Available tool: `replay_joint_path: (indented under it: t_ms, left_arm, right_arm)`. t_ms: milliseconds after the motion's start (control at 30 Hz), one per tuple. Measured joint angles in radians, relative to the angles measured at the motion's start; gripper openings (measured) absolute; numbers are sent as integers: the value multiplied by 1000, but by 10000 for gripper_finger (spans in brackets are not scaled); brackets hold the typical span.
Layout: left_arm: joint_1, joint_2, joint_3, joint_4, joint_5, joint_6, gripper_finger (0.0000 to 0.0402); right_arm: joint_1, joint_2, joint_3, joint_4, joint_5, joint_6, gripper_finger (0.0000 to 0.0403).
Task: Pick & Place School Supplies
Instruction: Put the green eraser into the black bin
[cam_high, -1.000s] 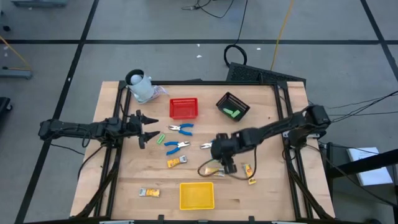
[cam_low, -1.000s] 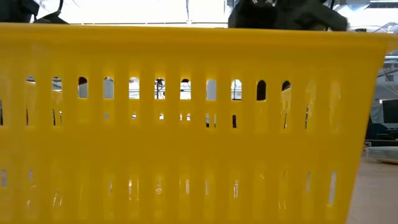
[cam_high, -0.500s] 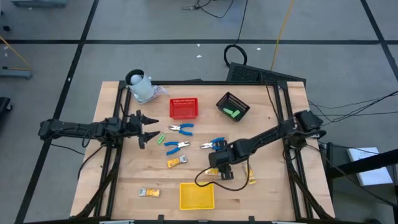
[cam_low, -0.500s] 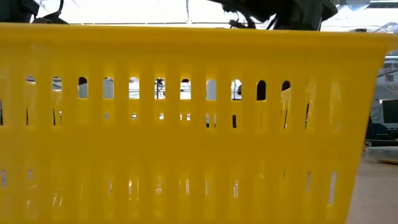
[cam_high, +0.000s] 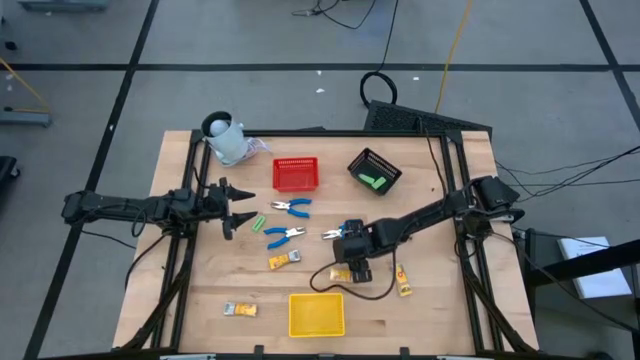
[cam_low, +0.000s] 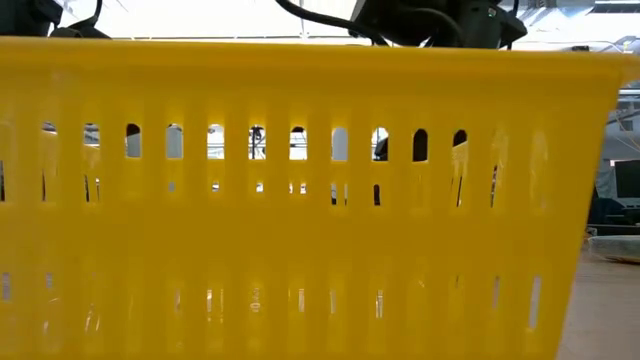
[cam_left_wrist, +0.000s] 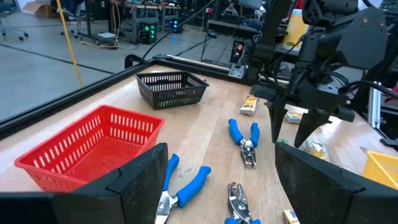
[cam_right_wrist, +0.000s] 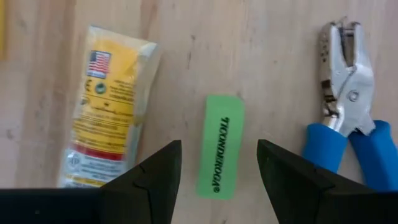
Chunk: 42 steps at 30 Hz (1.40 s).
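My right gripper (cam_high: 351, 258) (cam_right_wrist: 219, 180) hangs open just above the table's middle, pointing steeply down. A green block (cam_right_wrist: 219, 146) lies flat on the wood between its two fingers, untouched. Beside the block lie a yellow packet (cam_right_wrist: 102, 106) (cam_high: 340, 273) and blue-handled pliers (cam_right_wrist: 348, 106) (cam_high: 335, 232). Two more blue pliers (cam_high: 291, 207) (cam_high: 285, 236), a green block (cam_high: 259, 222) and packets (cam_high: 283, 261) (cam_high: 240, 310) (cam_high: 403, 281) lie scattered. My left gripper (cam_high: 247, 205) (cam_left_wrist: 217, 186) waits open at the table's left.
A red mesh basket (cam_high: 295, 174) and a black mesh basket (cam_high: 374, 170) holding something green stand at the far side. A yellow basket (cam_high: 316, 313) at the near edge fills the low view (cam_low: 300, 200). A white cup-like thing (cam_high: 226, 138) stands at the far left corner.
My right gripper has come down toward the table, over the green block, and tipped a little steeper. Nothing on the table has moved.
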Motion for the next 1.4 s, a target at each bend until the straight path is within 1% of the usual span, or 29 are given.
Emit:
replay_joint_path:
  t_ms: [267,467,667,733,800,1000,1033,1400]
  left_arm:
    - [0,0,0,0,0,1,296]
    - [0,0,0,-1,0,1,296]
    - [0,0,0,-1,-1,1,296]
    - [0,0,0,-1,-1,1,296]
    - [0,0,0,-1,-1,1,296]
    - [0,0,0,-2,-1,1,296]
    - [0,0,0,-2,-1,1,296]
    - [0,0,0,-2,-2,1,296]
  right_arm:
    - [-9,0,-5,9,-5,-1,201]
    - [-11,-2,-85,111,-37,23,201]
    - [-9,-5,-128,182,-24,50,197]
    - [-8,-5,-129,185,-21,52,185]
    - [-8,-5,-129,187,-18,53,165]
    - [-9,-4,-130,187,-10,65,67]
    - [-9,-4,-130,187,-13,66,58]
    - [2,-4,-130,210,-15,77,58]
